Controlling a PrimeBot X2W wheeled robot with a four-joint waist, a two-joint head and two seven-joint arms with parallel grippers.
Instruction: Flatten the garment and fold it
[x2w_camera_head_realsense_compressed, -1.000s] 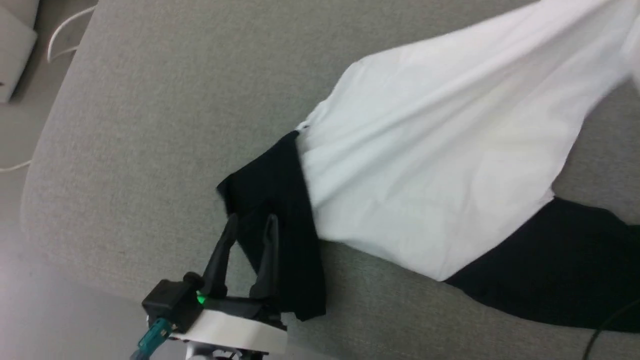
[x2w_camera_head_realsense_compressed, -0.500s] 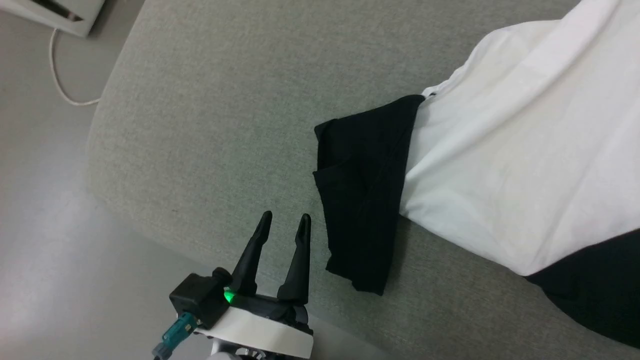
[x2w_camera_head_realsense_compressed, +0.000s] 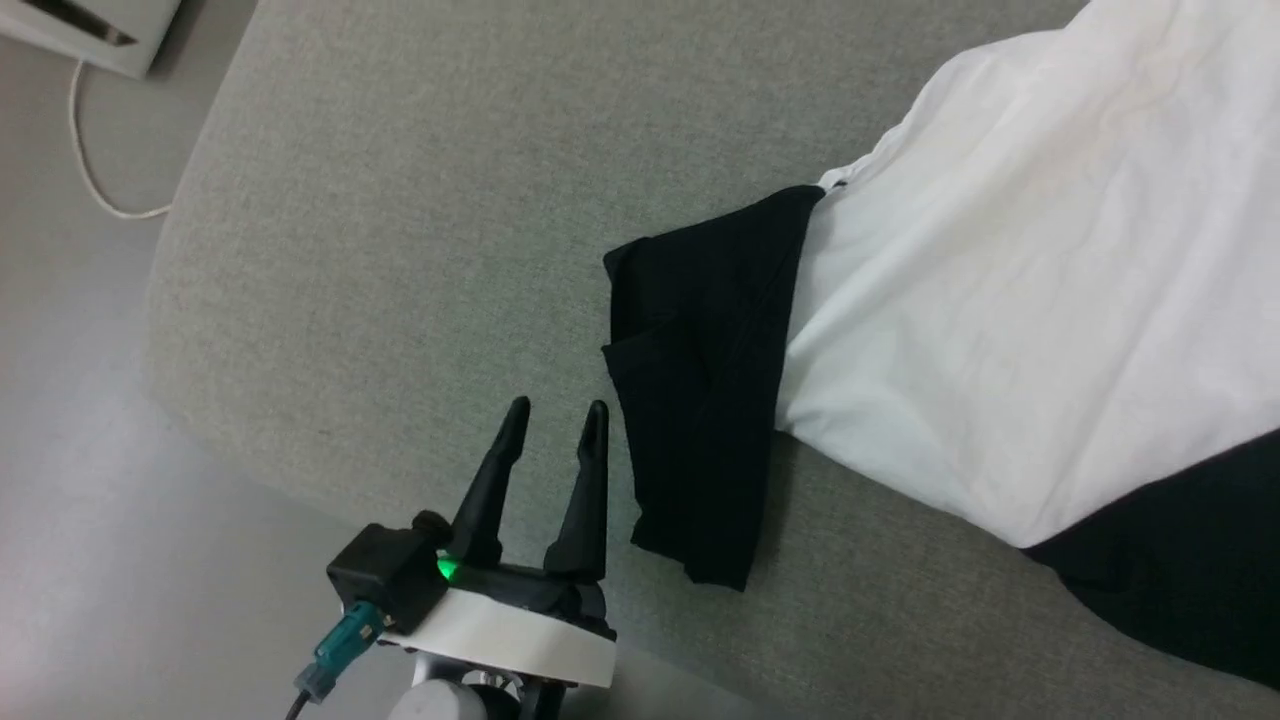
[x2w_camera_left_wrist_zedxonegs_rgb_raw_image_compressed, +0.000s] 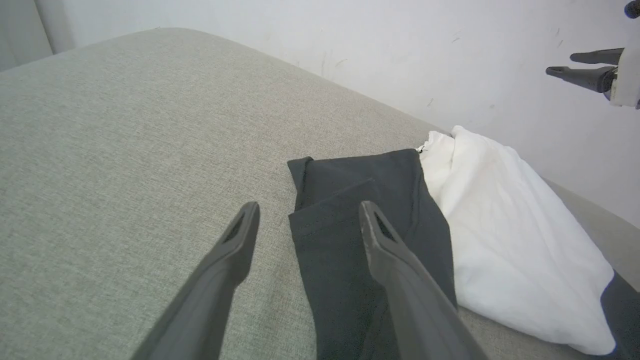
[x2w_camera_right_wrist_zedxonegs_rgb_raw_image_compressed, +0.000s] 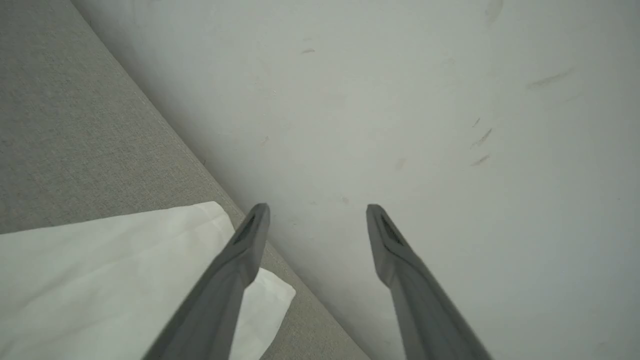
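Note:
The garment (x2w_camera_head_realsense_compressed: 1000, 300) lies on the grey cloth-covered table (x2w_camera_head_realsense_compressed: 400, 200), its white body spread to the right. A folded black part (x2w_camera_head_realsense_compressed: 700, 400) forms its left end and another black part (x2w_camera_head_realsense_compressed: 1180, 580) lies at the lower right. My left gripper (x2w_camera_head_realsense_compressed: 556, 408) is open and holds nothing, just left of the folded black part and clear of it. In the left wrist view my left gripper (x2w_camera_left_wrist_zedxonegs_rgb_raw_image_compressed: 308, 206) has its right finger over the black cloth (x2w_camera_left_wrist_zedxonegs_rgb_raw_image_compressed: 350, 220). My right gripper (x2w_camera_right_wrist_zedxonegs_rgb_raw_image_compressed: 318, 207) is open and holds nothing, above the table's edge beside a white corner of the garment (x2w_camera_right_wrist_zedxonegs_rgb_raw_image_compressed: 100, 280).
The table's rounded left edge (x2w_camera_head_realsense_compressed: 170, 300) drops to a pale floor (x2w_camera_head_realsense_compressed: 80, 520). A white box (x2w_camera_head_realsense_compressed: 90, 30) and a white cable (x2w_camera_head_realsense_compressed: 85, 180) lie on the floor at the far left. The right gripper (x2w_camera_left_wrist_zedxonegs_rgb_raw_image_compressed: 560, 64) hangs in the air at the upper right of the left wrist view.
The camera has shifted. The left gripper, whose fingers overlapped the black cloth a second ago, now appears clear of it in the head view, though it has barely moved. The white body, then stretched taut toward the upper right, now lies slack.

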